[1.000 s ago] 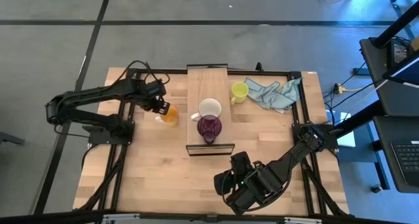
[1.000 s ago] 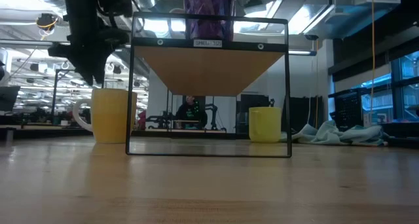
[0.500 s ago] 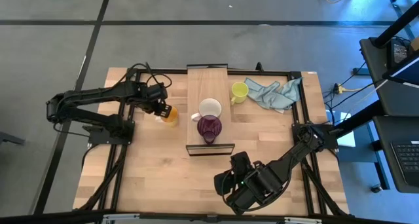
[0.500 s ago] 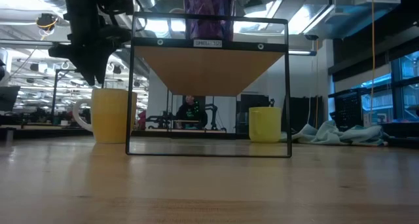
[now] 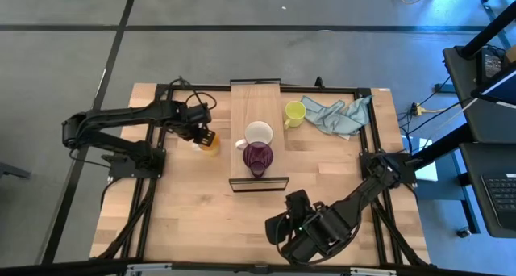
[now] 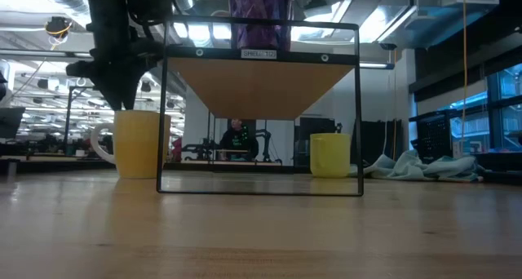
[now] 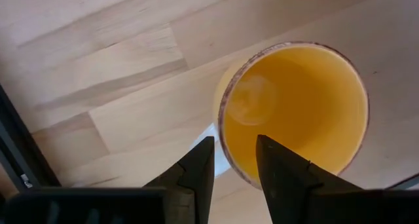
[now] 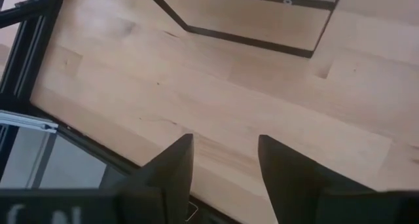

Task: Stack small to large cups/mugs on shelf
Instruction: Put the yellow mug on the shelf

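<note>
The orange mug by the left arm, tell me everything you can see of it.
The orange mug stands upright on the wooden tabletop, left of the shelf, not on it. It looks glossy, like glazed ceramic, empty inside, with a pale handle. The left gripper hangs directly over its rim, open, one finger on each side of the wall. Contact is unclear.

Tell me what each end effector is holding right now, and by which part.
Nothing is held. The left end effector is open, its fingers straddling the orange mug's rim without clamping it. The right end effector is open above bare tabletop.
</note>
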